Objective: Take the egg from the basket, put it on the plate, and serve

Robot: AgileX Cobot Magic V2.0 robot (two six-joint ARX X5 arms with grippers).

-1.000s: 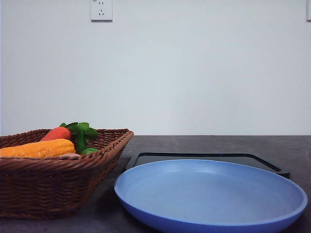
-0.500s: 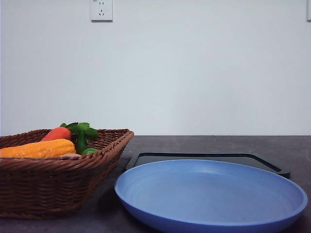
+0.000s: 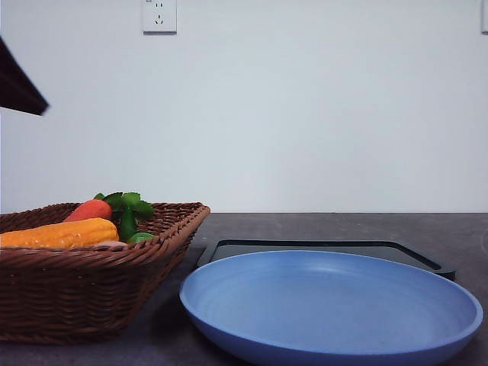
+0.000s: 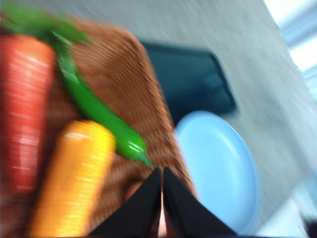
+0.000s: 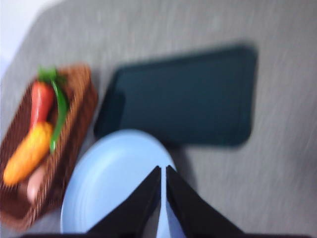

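The plate point(image 3: 332, 309) lies bare, so its whole surface is open from above, and the black tray point(image 5: 181, 96) behind it is bare too. In the basket point(image 3: 164, 229), the corn point(image 4: 74, 178), the carrot point(image 4: 25, 104) and the green pepper point(image 4: 96, 111) crowd the egg point(image 5: 33, 186), which lies just beside the corn near the basket wall.

egg point(image 5: 33, 186) blurred (half-hidden), basket point(image 3: 84, 293) cropped

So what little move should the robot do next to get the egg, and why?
Probably lower the left gripper, opening it, toward the small pinkish egg in the dark brown woven basket. Its fingers look shut above the basket, and the round light blue plate is bare.
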